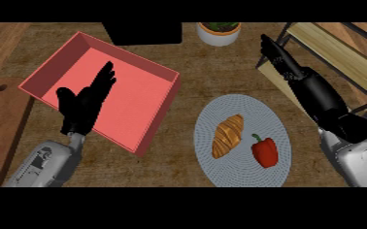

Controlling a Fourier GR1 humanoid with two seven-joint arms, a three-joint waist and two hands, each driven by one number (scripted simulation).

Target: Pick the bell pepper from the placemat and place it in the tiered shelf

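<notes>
On placemat (243, 106): bell pepper (264, 151), croissant (228, 136)

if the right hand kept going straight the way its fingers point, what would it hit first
The right hand points up and slightly left, along the edge of the shelf. Nothing lies directly ahead as far as the picture shows; the plant pot sits off to its left. Depth is unclear.

red bell pepper (264, 152) | golden-brown striped croissant (228, 136) | grey woven placemat (276, 121) | pink-red tray (154, 126) | black hands (84, 102)
</notes>
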